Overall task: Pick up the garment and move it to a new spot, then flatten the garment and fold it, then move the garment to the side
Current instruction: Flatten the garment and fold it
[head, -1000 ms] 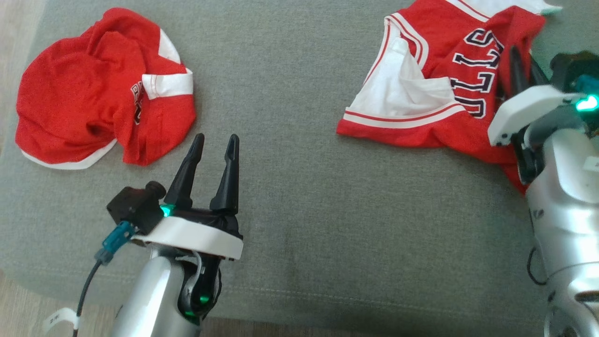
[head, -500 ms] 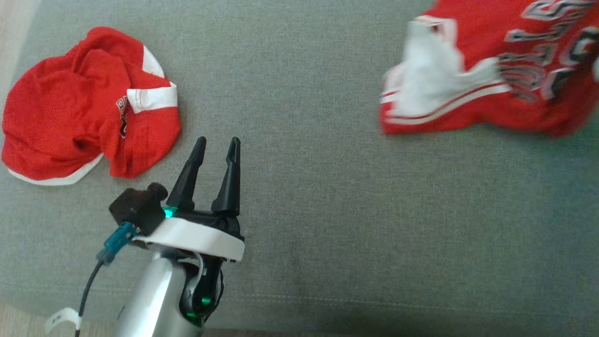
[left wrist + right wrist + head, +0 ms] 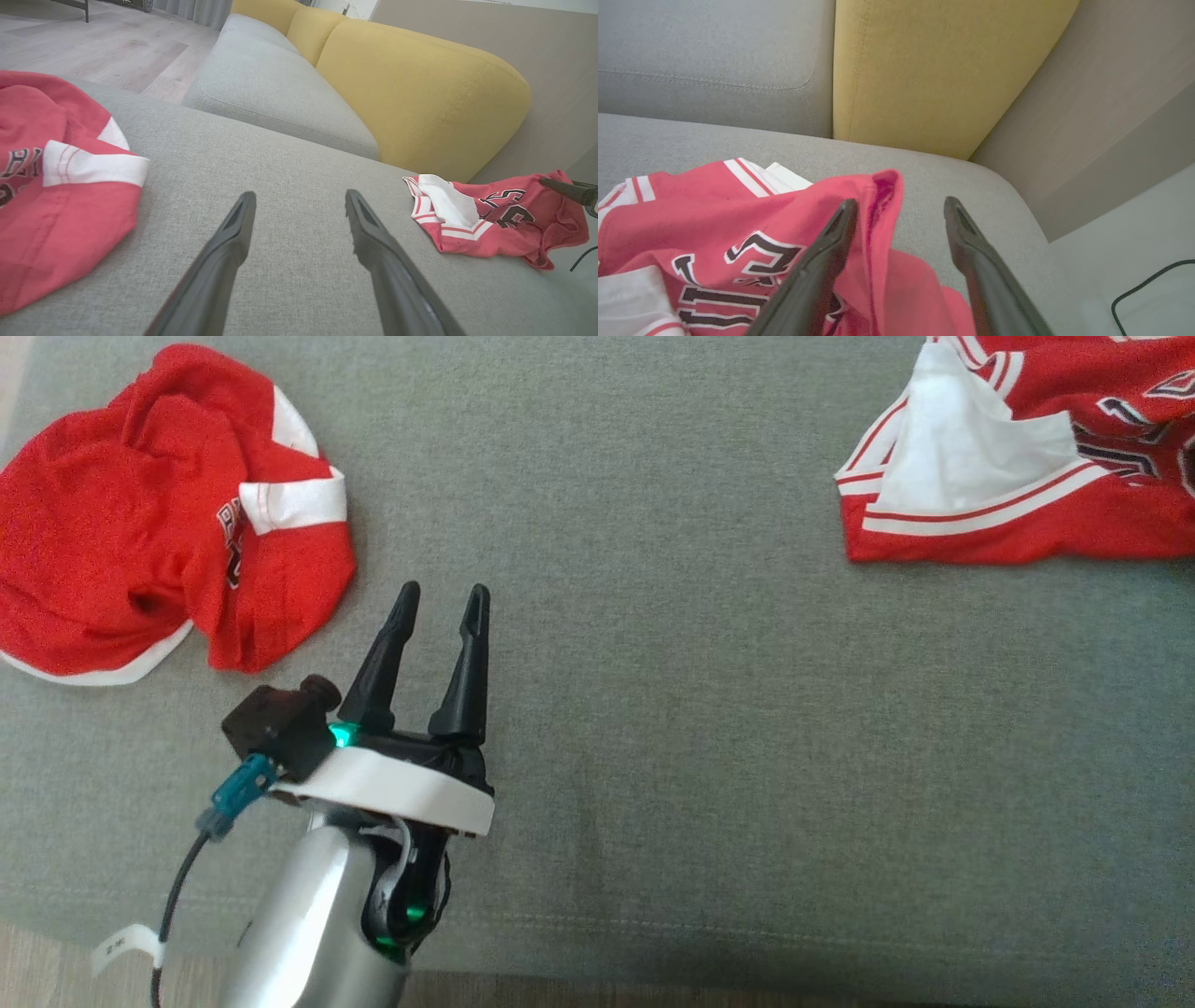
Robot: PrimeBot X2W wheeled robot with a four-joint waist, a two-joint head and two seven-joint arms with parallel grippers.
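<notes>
A red jersey point(image 3: 1027, 513) with white trim and black lettering lies crumpled at the grey cushion's far right, cut off by the head view's edge. My right gripper point(image 3: 901, 203) is open over it, and a raised ridge of the jersey point(image 3: 882, 219) stands between its fingers, beside the left one. A second crumpled red shirt point(image 3: 140, 513) with white bands lies at the far left. Just right of that shirt, above bare cushion, my left gripper point(image 3: 443, 590) is open and holds nothing. In the left wrist view, the left gripper point(image 3: 300, 196) points between the shirt point(image 3: 56, 196) and the jersey point(image 3: 490, 219).
The grey sofa seat point(image 3: 653, 709) ends at a front edge point(image 3: 747, 980) with wooden floor below. Yellow back cushions point(image 3: 411, 88) rise behind the seat, with a beige wall point(image 3: 1111, 93) to the right. A black cable point(image 3: 1148, 284) lies on the pale floor past the cushion's right end.
The head camera has shifted. The jersey has slid to the right, farther from the other shirt, and the right arm has left the head view. The left gripper has held its place.
</notes>
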